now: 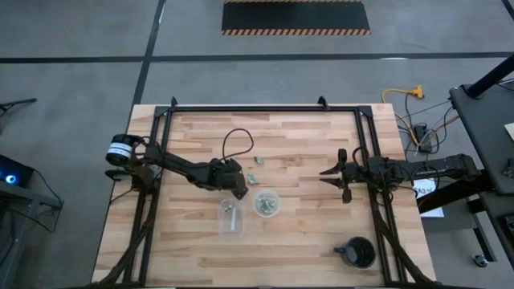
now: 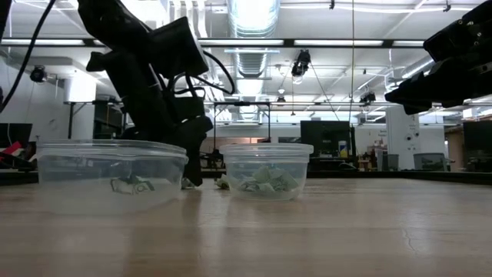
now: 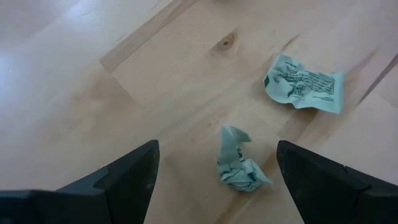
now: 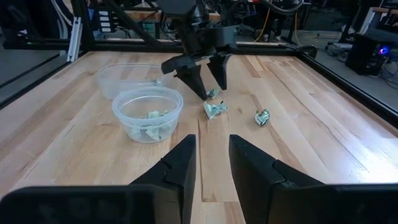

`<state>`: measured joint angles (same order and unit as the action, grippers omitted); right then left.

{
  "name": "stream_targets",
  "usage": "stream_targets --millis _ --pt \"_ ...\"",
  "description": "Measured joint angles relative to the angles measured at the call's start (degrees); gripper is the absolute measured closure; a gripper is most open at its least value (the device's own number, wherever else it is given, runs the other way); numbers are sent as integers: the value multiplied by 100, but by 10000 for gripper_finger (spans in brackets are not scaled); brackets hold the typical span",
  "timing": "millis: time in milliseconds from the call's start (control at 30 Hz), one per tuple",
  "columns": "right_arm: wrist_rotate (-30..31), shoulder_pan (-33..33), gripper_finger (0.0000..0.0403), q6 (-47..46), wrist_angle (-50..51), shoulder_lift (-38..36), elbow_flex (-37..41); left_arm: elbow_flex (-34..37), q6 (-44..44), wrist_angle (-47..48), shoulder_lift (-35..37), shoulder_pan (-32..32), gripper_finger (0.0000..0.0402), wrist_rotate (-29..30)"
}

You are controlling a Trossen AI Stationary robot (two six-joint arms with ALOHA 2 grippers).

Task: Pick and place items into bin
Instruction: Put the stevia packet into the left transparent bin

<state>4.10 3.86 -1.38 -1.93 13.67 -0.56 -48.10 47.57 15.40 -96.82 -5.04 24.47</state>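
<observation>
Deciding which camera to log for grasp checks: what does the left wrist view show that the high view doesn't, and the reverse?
Only the left wrist view shows the crumples and dark print on the two pale green pieces, one between the open left gripper's fingers, one beyond. Only the high view shows the right gripper, two clear cups, and the black mug-like object. Both show the wooden table.

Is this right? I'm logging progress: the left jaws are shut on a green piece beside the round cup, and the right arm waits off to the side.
Not quite. The left gripper is open, its jaws either side of a crumpled green piece that lies on the table, as the left wrist view shows. It is beside the round cup, and the right gripper does wait off to the side.
</observation>
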Motion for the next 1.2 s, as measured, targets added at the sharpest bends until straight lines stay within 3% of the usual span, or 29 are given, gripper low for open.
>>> stream_targets --millis 300,1033,1200 --pt "0 2 330 3 0 0 0 0 -41 7 4 18 116 -4" --pt "0 0 316 2 0 -1 0 2 -800 -131 9 22 388 2" --pt "0 0 322 4 0 -1 0 2 -1032 -157 22 22 398 2"
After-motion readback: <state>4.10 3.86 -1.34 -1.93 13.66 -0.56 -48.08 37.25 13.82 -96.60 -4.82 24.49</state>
